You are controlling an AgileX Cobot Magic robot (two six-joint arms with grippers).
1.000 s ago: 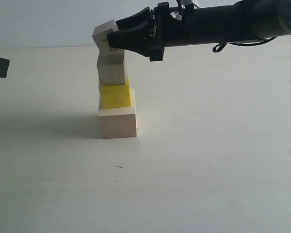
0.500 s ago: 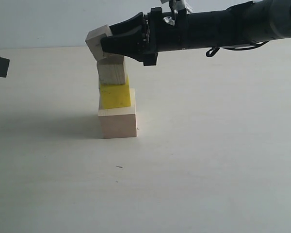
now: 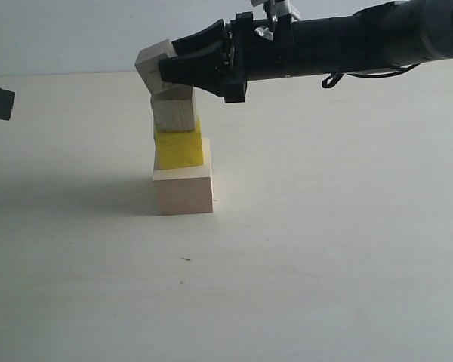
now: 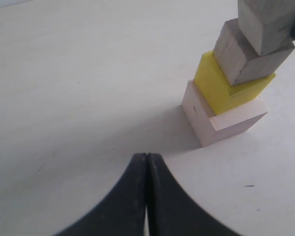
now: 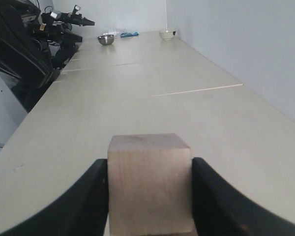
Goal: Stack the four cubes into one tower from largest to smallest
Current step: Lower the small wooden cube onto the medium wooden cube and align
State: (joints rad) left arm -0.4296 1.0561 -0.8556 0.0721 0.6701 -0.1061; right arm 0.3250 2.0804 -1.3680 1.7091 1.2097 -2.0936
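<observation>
Leftward since a second ago has gone the right gripper (image 3: pixel 166 73), clamped on the small cube (image 3: pixel 151 60); that cube hangs tilted, its low corner at the top of the medium cube (image 3: pixel 174 113), touching or not I cannot tell. Beneath, the medium cube rests on the yellow cube (image 3: pixel 180 149), that on the large cube (image 3: pixel 183 192) on the table (image 3: pixel 325 249); the left gripper (image 4: pixel 146 164) is pressed shut on nothing, well apart. Far down the table stand a metal bowl (image 5: pixel 106 39) and a pale bowl (image 5: pixel 167 34); their contents cannot be made out.

Three wooden cubes (image 3: pixel 183 192) (image 3: pixel 174 113) (image 3: pixel 152 62) — one yellow cube (image 3: pixel 180 149)
</observation>
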